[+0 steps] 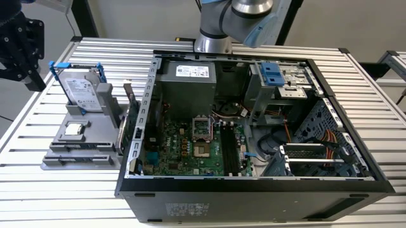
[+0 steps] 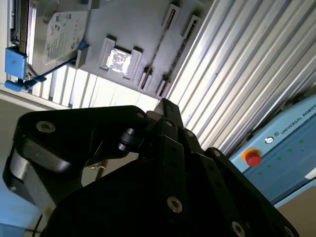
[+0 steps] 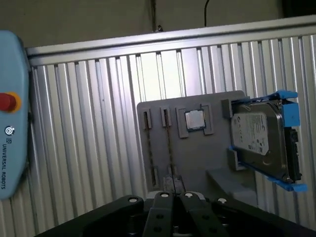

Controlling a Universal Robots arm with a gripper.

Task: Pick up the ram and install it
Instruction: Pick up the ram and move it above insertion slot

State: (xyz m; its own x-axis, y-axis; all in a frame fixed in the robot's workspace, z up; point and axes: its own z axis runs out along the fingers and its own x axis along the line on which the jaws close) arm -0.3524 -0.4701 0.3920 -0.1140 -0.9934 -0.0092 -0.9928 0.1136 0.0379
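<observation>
**Ram waits in its holder, fingers above it**

The bench (image 1: 57,199) is wide and made of long silver ribs. In the exterior view, bare ribs lie in front of the grey holder and on its side away from the case.

The open computer case (image 1: 254,194) lies on its side and takes up most of the exterior view's right. Its tall walls go all the way round the green motherboard (image 1: 184,152). The only way in is from above. The motherboard's long black slots (image 1: 229,149) run from front to back.

The gripper (image 3: 174,195) hangs high up at the exterior view's left, near the bench's edge and well apart from the case. Its fingers (image 3: 163,210) are pressed close together and there is nothing between them.

The grey holder (image 3: 197,163) sits just beside the case's outer wall. A green card (image 1: 130,118) stands between the two. A silver hard drive (image 1: 82,90) with blue handles stands at the holder's far end. A small square chip (image 3: 195,120) lies in the middle.

The ram (image 3: 169,148) is in the holder, well apart from the fingers. It stands on its thin edge in the narrow slot nearer the chip. In the first wrist view its long side runs the same way as the bench's ribs. That is crossways to the motherboard's black slots.
</observation>
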